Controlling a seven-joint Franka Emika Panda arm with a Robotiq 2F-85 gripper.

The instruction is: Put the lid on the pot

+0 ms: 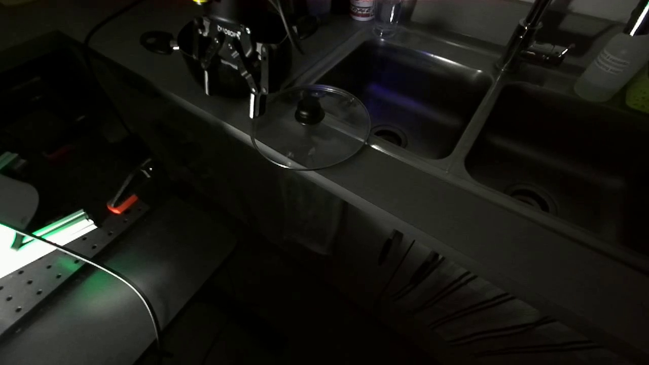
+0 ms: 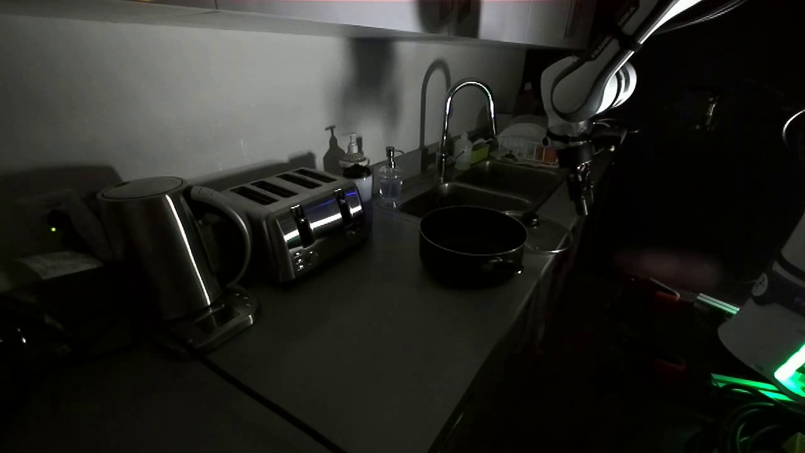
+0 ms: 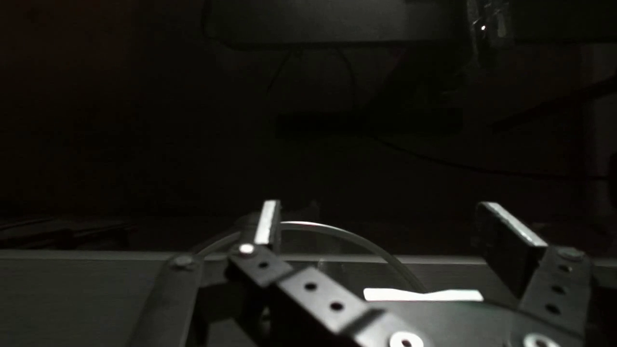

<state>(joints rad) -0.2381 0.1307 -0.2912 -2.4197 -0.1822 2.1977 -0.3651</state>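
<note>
The clear glass lid [image 1: 337, 134] lies knob up on the counter between the pot and the sink, part of it overhanging the counter's front edge. Its dark knob [image 1: 310, 112] faces up. The lid also shows in an exterior view [image 2: 548, 236], partly behind the pot, and its rim [image 3: 337, 232] shows in the wrist view. The black pot [image 2: 465, 261] stands upright without a cover; in an exterior view [image 1: 280, 68] the gripper partly hides it. My gripper [image 1: 231, 101] is open and empty, above the counter's front edge near the lid. It also shows in the wrist view [image 3: 389, 224].
A steel double sink [image 1: 479, 121] with a faucet [image 1: 522, 38] lies beside the lid. A toaster [image 2: 295, 220], a kettle [image 2: 163, 245] and soap bottles [image 2: 390, 179] stand along the wall. A dish rack [image 2: 528, 148] stands beyond the sink.
</note>
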